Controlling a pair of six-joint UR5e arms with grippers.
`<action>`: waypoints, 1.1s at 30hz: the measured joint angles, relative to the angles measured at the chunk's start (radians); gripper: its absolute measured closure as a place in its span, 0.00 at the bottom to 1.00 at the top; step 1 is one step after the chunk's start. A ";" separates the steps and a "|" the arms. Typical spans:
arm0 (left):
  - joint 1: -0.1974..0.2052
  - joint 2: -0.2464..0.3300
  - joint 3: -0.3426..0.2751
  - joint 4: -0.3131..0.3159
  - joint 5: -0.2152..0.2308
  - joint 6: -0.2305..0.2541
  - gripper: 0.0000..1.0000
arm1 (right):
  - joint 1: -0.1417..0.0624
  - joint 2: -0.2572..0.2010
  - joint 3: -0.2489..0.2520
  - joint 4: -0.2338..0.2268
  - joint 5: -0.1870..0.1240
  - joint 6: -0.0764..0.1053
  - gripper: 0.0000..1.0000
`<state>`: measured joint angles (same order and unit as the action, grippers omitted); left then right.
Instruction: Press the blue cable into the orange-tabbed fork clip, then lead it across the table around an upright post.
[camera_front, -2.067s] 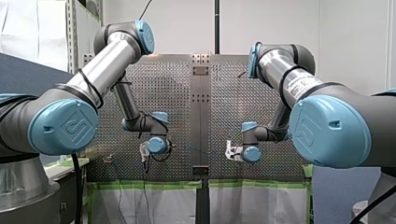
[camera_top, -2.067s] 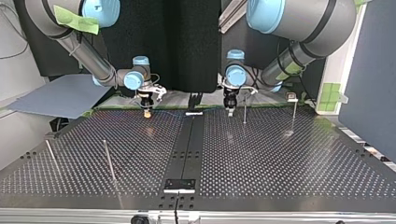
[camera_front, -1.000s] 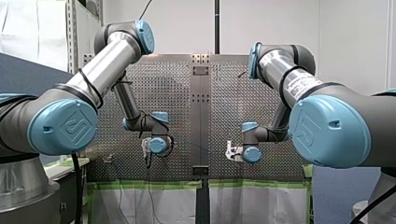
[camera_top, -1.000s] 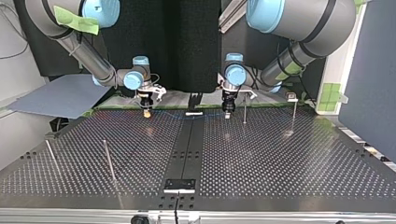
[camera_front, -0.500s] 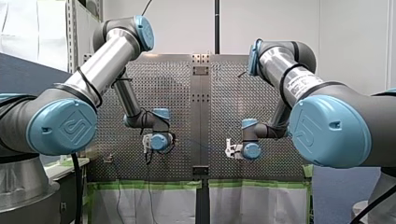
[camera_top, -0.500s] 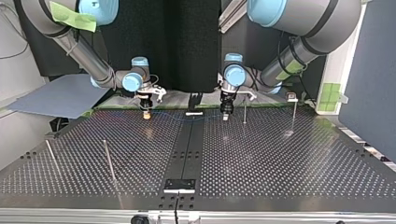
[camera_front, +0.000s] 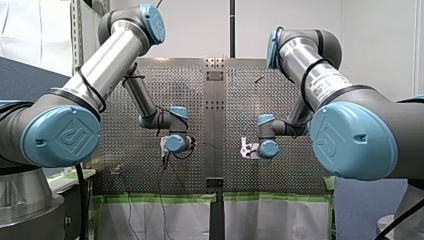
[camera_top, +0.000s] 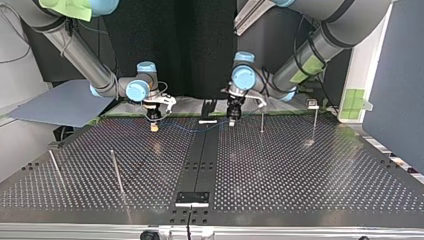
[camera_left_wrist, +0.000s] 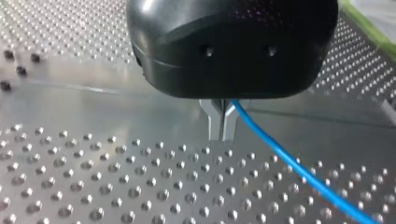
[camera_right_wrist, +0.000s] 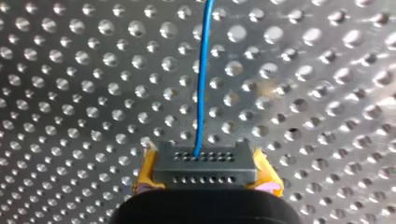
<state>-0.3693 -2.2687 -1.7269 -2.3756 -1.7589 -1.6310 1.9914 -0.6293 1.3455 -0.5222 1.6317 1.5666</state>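
Note:
The thin blue cable (camera_top: 197, 131) sags between my two grippers near the far edge of the perforated table (camera_top: 300, 175). My left gripper (camera_top: 231, 121), black with narrow metal fingers, is shut on the cable (camera_left_wrist: 289, 161), which trails away beside the fingers (camera_left_wrist: 223, 133). My right gripper (camera_top: 154, 127), with yellow pads, is shut on a grey block with rows of holes, and the cable (camera_right_wrist: 201, 84) runs straight ahead from it (camera_right_wrist: 204, 161). A thin upright post (camera_top: 261, 120) stands just beside my left gripper. A small fixture (camera_top: 312, 104) sits at the far right; no orange tab is discernible.
Another post (camera_top: 315, 122) rises by that fixture. Two slanted posts (camera_top: 116, 172) (camera_top: 54, 167) stand at the top view's near left. A dark centre strip (camera_top: 200, 160) crosses the table, with a small white piece (camera_top: 207, 121) at its far end and a black block (camera_top: 192, 198) at its near end.
My left gripper has moved toward the top view's left, away from the nearby post. My right gripper has shifted slightly left and nearer. The cable between them now hangs in a visible sag.

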 joint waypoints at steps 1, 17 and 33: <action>-0.005 0.001 0.000 -0.003 0.000 0.000 0.99 | 0.000 -0.006 0.003 0.000 0.001 0.000 1.00; -0.036 0.057 0.000 -0.037 -0.024 -0.005 0.99 | 0.006 -0.065 0.024 0.002 -0.002 -0.005 1.00; -0.070 0.108 0.000 -0.051 -0.026 -0.041 0.99 | 0.023 -0.217 0.070 0.044 -0.001 -0.018 1.00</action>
<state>-0.4393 -2.1610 -1.7269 -2.4271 -1.7847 -1.6717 2.0144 -0.8466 1.4156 -0.4784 1.6308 1.5489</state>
